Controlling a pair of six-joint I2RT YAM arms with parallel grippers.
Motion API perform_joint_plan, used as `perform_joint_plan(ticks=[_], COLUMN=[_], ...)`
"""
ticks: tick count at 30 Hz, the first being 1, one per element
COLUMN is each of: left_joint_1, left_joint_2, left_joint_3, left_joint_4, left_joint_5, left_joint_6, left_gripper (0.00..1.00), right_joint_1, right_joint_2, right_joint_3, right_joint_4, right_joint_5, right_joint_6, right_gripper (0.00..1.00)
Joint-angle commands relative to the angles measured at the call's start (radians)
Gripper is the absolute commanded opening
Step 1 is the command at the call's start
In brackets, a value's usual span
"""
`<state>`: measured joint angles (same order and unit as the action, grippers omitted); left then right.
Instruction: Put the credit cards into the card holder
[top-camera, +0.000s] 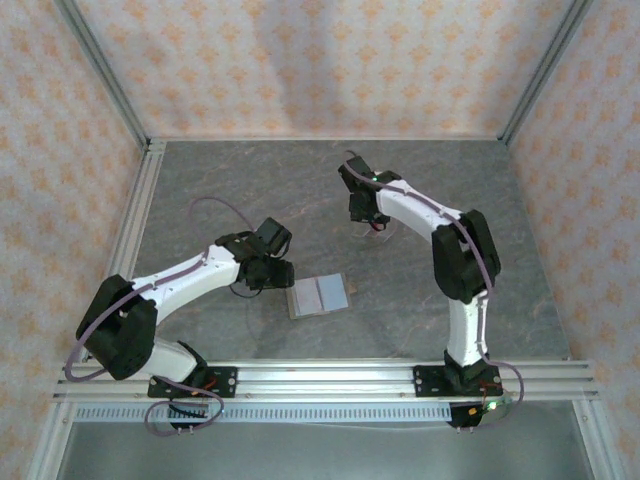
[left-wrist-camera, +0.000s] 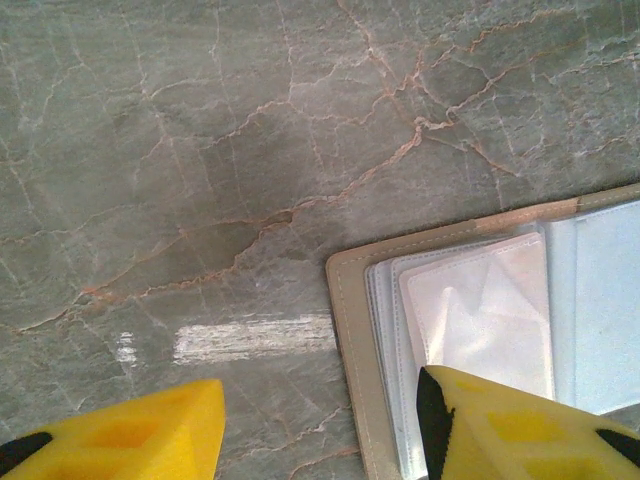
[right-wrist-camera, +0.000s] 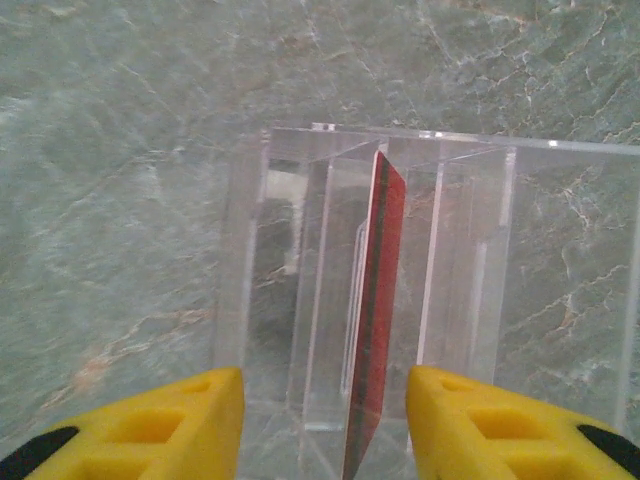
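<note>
The card holder (top-camera: 320, 295) lies open on the table, grey side up. In the left wrist view its tan border (left-wrist-camera: 346, 330) frames pale clear sleeves. My left gripper (left-wrist-camera: 320, 440) is open at the holder's left edge. One yellow finger (left-wrist-camera: 510, 430) is over the sleeves, the other over bare table. A dark red credit card (right-wrist-camera: 376, 300) stands on edge in a clear slotted stand (right-wrist-camera: 290, 300). My right gripper (right-wrist-camera: 325, 415) straddles that card, open, with a gap on each side. From above, the right gripper (top-camera: 370, 220) hangs over the card (top-camera: 377, 228).
Grey marbled tabletop (top-camera: 250, 190) is walled by patterned panels. A metal rail (top-camera: 330, 380) runs along the near edge at the arm bases. A white scuff mark (left-wrist-camera: 250, 338) is on the table left of the holder.
</note>
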<state>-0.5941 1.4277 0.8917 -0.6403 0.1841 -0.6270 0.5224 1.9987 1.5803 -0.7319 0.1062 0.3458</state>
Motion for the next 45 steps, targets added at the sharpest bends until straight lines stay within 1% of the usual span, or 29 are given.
perform_joint_plan(ticks=[1, 8, 11, 15, 18, 21, 24, 34, 45], left_joint_1=[-0.004, -0.004, -0.004, -0.003, -0.003, -0.002, 0.002, 0.007, 0.008], left_joint_2=[0.004, 0.006, 0.004, -0.002, -0.002, -0.007, -0.011, 0.005, 0.028], left_joint_3=[-0.019, -0.022, -0.022, -0.027, -0.031, -0.034, -0.037, -0.035, -0.027], left_joint_4=[0.012, 0.016, 0.017, 0.018, 0.020, 0.019, 0.021, 0.028, 0.033], left_joint_5=[-0.002, -0.004, -0.005, -0.008, -0.007, -0.011, -0.010, -0.003, 0.001], left_joint_6=[0.023, 0.032, 0.035, 0.038, 0.037, 0.039, 0.038, 0.039, 0.038], left_gripper=[0.55, 0.55, 0.55, 0.55, 0.55, 0.55, 0.55, 0.55, 0.54], right_joint_1=[-0.006, -0.009, -0.013, -0.015, -0.017, -0.022, -0.024, -0.030, -0.035], right_joint_2=[0.036, 0.076, 0.088, 0.084, 0.090, 0.089, 0.067, -0.009, -0.068], right_joint_3=[0.070, 0.098, 0.107, 0.107, 0.109, 0.109, 0.095, 0.019, 0.007], right_joint_4=[-0.077, -0.091, -0.103, -0.105, -0.109, -0.121, -0.121, -0.102, -0.115], right_joint_5=[0.071, 0.087, 0.090, 0.100, 0.101, 0.100, 0.110, 0.101, 0.138], right_joint_6=[-0.021, -0.023, -0.022, -0.022, -0.027, -0.028, -0.033, -0.058, -0.111], right_gripper=[0.43, 0.30, 0.23, 0.15, 0.12, 0.05, 0.01, 0.00, 0.00])
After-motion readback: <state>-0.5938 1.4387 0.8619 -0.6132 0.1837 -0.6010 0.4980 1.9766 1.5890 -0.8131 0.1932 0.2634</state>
